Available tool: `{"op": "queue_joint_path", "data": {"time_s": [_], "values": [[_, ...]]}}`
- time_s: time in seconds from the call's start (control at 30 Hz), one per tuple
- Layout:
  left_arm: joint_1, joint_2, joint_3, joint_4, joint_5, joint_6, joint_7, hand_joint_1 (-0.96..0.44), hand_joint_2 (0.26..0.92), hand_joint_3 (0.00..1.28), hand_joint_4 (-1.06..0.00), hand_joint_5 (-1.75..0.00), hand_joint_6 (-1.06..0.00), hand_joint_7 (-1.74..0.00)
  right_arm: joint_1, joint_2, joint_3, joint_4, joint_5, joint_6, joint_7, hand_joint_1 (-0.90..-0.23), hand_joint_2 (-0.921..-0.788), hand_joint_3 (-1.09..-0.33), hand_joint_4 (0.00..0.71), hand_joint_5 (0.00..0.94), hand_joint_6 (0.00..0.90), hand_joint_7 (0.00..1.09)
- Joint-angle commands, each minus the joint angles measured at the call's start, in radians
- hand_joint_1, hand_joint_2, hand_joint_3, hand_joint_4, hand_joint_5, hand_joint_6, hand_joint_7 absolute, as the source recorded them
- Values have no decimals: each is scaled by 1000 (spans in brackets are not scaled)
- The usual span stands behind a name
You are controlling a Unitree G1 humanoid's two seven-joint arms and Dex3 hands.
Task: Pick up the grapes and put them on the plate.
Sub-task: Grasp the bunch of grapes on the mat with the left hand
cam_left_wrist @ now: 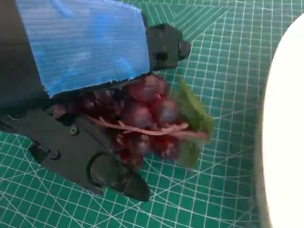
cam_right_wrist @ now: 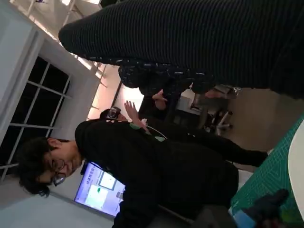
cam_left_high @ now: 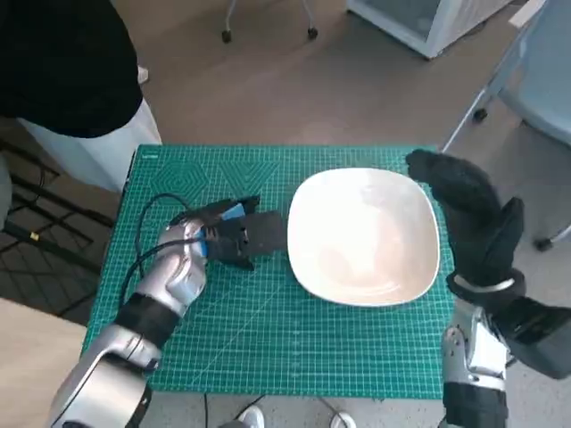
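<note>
A bunch of dark red grapes (cam_left_wrist: 147, 118) with a green leaf lies on the green cutting mat, and my left hand (cam_left_high: 234, 234) grips it, black fingers (cam_left_wrist: 114, 178) closed round both sides. In the head view the hand hides the grapes. The white plate (cam_left_high: 364, 234) sits just to the right of that hand, with nothing on it; its rim (cam_left_wrist: 280, 142) shows in the left wrist view. My right hand (cam_left_high: 468, 214), in its black glove, is raised beside the plate's right edge and holds nothing, fingers extended.
The green cutting mat (cam_left_high: 259, 330) covers the small table. A person in black (cam_left_high: 62, 62) stands at the table's far left corner; people (cam_right_wrist: 142, 161) also show in the right wrist view. Chair wheels and a white cabinet stand on the floor beyond.
</note>
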Motion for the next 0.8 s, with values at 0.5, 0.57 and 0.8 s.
{"op": "queue_joint_path", "data": {"time_s": [0.5, 0.57, 0.8], "values": [[-34, -8, 0, 125, -9, -47, 27, -158, 701, 6, -176, -33, -262, -24, 23, 3, 5, 4, -6, 10, -4, -516, -921, -628, 235, 0, 2, 494], [-35, -7, 1, 132, -10, -52, 33, -144, 705, 6, -318, -66, -277, -18, 22, 3, 5, 6, -6, 10, -4, -519, -921, -627, 235, 1, 2, 495], [-37, -9, 2, 144, -13, -61, 41, -124, 711, 6, -525, -127, -296, -8, 22, 4, 5, 6, -7, 10, -5, -525, -921, -625, 236, 1, 1, 498]]}}
